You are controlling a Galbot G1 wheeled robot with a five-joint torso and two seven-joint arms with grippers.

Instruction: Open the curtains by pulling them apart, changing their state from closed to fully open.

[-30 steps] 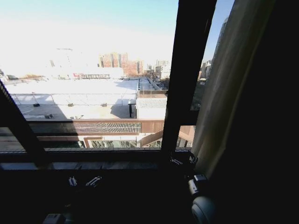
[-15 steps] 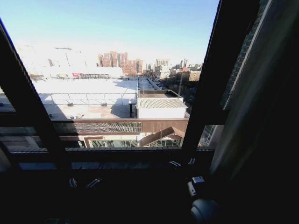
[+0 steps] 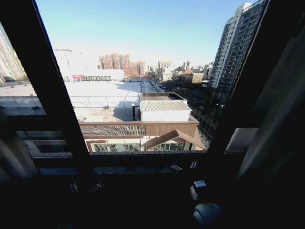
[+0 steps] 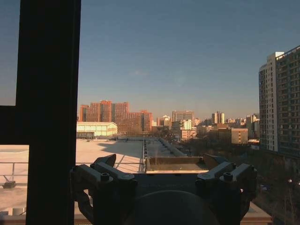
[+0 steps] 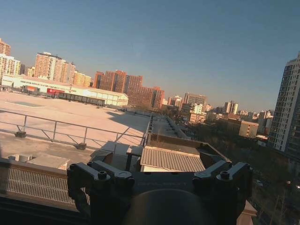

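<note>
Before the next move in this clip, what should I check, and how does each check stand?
1. left curtain panel off the glass, at the window's left edge: ok.
2. right curtain panel off the glass, at the right edge: ok.
3. window glass between them uncovered: ok.
4. left gripper open, no fabric caught: ok.
5. right gripper open, no fabric caught: ok.
6. Panels drawn to their full travel: cannot tell.
</note>
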